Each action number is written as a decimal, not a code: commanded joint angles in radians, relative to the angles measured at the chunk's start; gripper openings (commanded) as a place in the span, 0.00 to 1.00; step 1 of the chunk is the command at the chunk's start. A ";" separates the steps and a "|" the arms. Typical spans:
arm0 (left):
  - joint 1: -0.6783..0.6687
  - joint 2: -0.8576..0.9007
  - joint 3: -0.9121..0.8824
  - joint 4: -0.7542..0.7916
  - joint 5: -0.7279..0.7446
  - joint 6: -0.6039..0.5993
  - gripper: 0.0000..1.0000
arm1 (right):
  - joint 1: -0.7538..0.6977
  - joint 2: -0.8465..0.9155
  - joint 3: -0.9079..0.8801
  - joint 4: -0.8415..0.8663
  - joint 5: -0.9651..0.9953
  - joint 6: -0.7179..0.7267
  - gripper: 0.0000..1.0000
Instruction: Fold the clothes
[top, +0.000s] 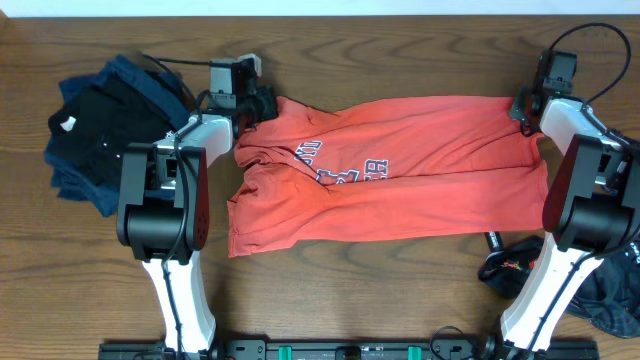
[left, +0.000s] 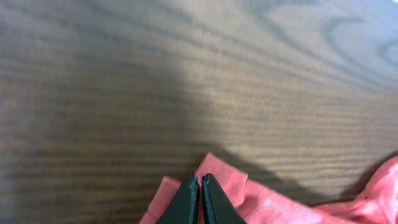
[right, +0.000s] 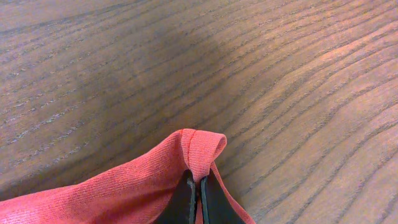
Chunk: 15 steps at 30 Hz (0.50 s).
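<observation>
A coral-red T-shirt (top: 400, 170) with navy-and-white lettering lies spread across the table's middle, rumpled, one of the clothes. My left gripper (top: 262, 104) is at its far left corner, shut on the red cloth (left: 227, 186), which shows on both sides of the black fingertips (left: 186, 202). My right gripper (top: 522, 106) is at the far right corner, shut on a pinched fold of the shirt (right: 196, 152). A heap of dark clothes (top: 100, 125), black and navy, lies at the left.
A black garment with red lines (top: 515, 268) lies by the right arm's base, and a dark navy one (top: 612, 298) is at the right edge. The arm bases stand at the near side. Bare wooden table (top: 400, 50) runs along the far side.
</observation>
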 joint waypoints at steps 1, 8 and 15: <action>0.007 -0.063 0.058 0.002 -0.008 0.015 0.06 | -0.027 -0.013 0.003 -0.028 -0.007 0.009 0.01; 0.019 -0.190 0.098 -0.018 -0.007 -0.002 0.06 | -0.065 -0.085 0.028 -0.070 -0.013 0.005 0.01; 0.019 -0.339 0.098 -0.222 -0.007 0.000 0.06 | -0.091 -0.222 0.028 -0.152 -0.045 -0.006 0.01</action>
